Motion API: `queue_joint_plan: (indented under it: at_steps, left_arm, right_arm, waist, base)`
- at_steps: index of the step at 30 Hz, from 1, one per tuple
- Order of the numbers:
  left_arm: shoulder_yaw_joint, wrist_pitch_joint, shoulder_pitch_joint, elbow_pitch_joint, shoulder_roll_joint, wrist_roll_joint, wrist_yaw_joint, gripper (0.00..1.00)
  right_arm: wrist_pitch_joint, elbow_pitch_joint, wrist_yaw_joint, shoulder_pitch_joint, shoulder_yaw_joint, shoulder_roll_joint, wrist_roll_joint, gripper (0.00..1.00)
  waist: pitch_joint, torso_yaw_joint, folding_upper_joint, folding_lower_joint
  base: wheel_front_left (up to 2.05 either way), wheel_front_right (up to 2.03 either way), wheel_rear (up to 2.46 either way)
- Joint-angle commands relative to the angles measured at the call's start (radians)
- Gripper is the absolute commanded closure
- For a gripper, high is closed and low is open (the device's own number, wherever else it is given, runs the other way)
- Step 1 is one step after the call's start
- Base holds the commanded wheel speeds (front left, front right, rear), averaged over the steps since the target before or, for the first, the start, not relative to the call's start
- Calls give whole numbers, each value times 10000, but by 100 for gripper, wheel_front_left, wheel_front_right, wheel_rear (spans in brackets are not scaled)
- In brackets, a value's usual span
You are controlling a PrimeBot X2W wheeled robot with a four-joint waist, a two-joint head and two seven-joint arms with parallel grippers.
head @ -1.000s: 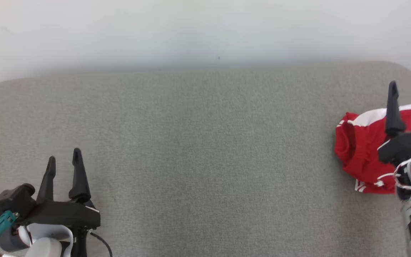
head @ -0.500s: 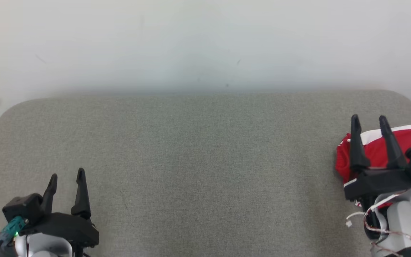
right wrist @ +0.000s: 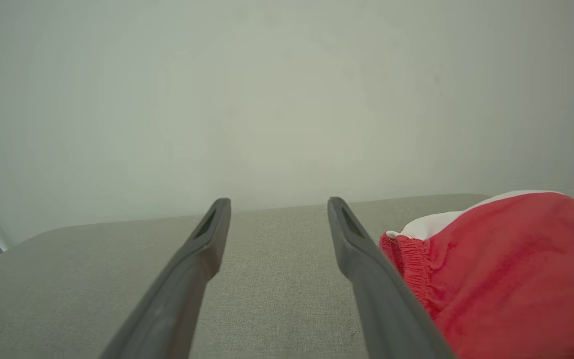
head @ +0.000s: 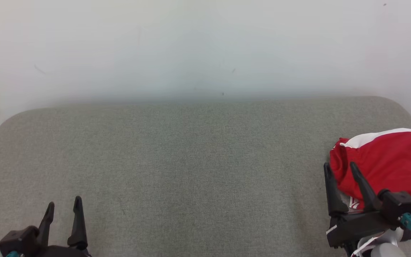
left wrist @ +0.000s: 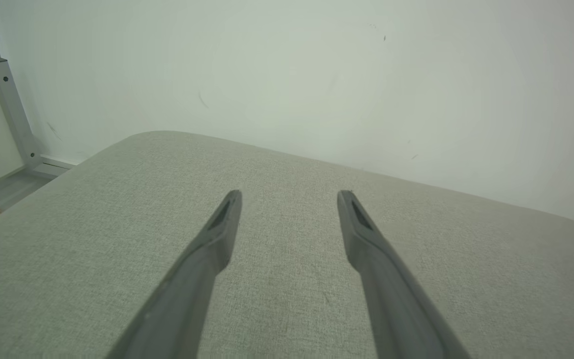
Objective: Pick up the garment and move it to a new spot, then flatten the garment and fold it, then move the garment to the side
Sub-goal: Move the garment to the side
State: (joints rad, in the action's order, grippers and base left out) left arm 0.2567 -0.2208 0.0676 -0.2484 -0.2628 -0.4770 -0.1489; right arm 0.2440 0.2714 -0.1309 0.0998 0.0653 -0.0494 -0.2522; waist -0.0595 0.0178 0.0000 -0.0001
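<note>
Garment (head: 384, 164), red with a white band, sits bunched at the right end of the grey table (head: 191, 160), looks soft and floppy so I'd pinch the gathered waistband (right wrist: 409, 252), with right gripper (head: 339, 165) just beside it and left gripper (head: 64, 201) well apart, both spread and empty.
</note>
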Motion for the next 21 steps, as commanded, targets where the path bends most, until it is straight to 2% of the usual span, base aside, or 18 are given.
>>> queue_joint_plan:
  at_steps: [1,4,14,21]
  left_arm:
    - [-64,-44,-113,37,-98,-128,14,0]
    - [-117,-122,-355,73,-149,-133,-33,0]
    - [-77,-296,-724,-146,-108,-231,207,0]
    - [-144,-334,-813,-266,19,-269,63,0]
  right_arm:
    - [-42,4,5,-94,9,-35,81,0]
    - [-141,110,5,-260,-26,-33,154,0]
    - [-238,474,5,-630,-122,-33,441,0]
    - [-379,576,5,-734,-173,-31,527,0]
  waist:
    - [-15,-23,0,1]
    - [-16,-57,0,1]
    - [-12,-18,0,1]
    - [-72,130,0,1]
  base:
    - [0,0,0]
    - [0,0,0]
    - [0,0,0]
    - [0,0,0]
